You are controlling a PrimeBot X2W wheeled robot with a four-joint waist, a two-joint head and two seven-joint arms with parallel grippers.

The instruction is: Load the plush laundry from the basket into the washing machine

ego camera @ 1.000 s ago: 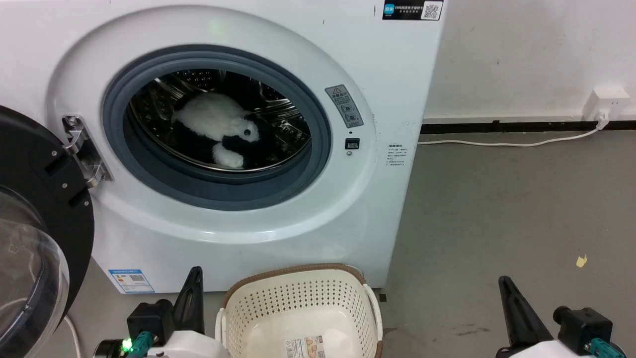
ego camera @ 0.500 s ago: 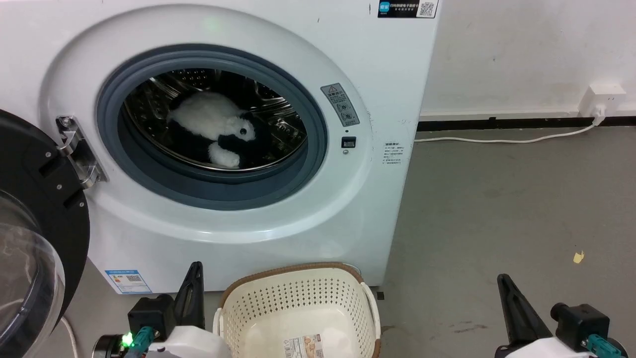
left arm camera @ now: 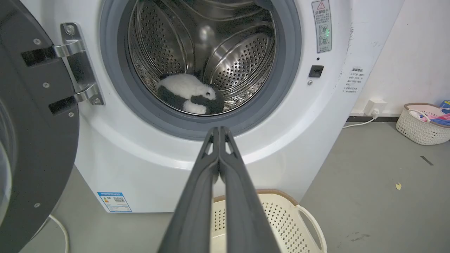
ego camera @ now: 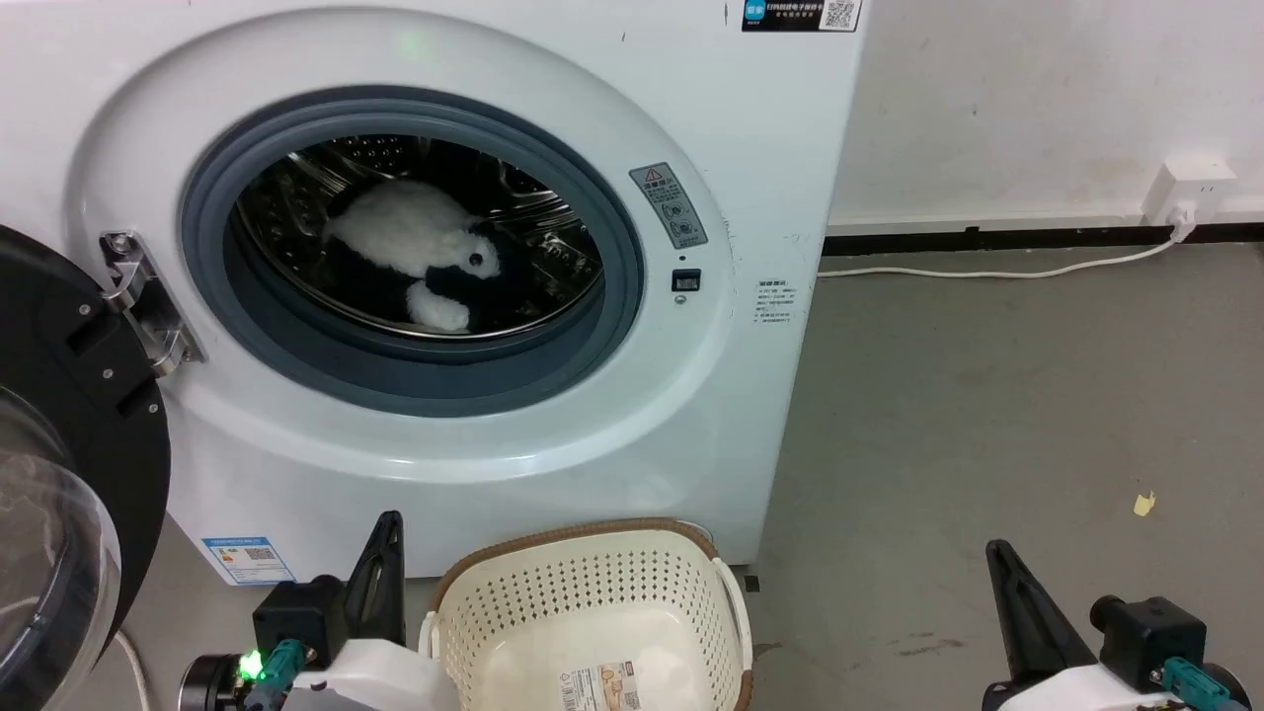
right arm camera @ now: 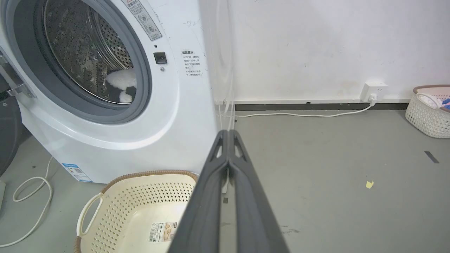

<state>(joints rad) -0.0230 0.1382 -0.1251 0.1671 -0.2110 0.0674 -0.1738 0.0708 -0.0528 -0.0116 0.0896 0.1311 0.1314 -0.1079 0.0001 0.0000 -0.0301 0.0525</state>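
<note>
Plush laundry (ego camera: 410,235), a panda toy, is lying inside the steel drum (ego camera: 553,267) of the washing machine (ego camera: 474,464), well apart from both grippers and higher in the head view, and is being touched by neither. The left gripper (ego camera: 392,525) and the right gripper (ego camera: 995,551) are being kept clenched on nothing, one at either side of the basket (ego camera: 592,531). Against the earlier head views, the whole scene is being shown shifted slightly leftward, so the camera has moved; the panda is lying as before. Its long axis is running across the drum, dipping to the right, with the head being pointed rightward.
</note>
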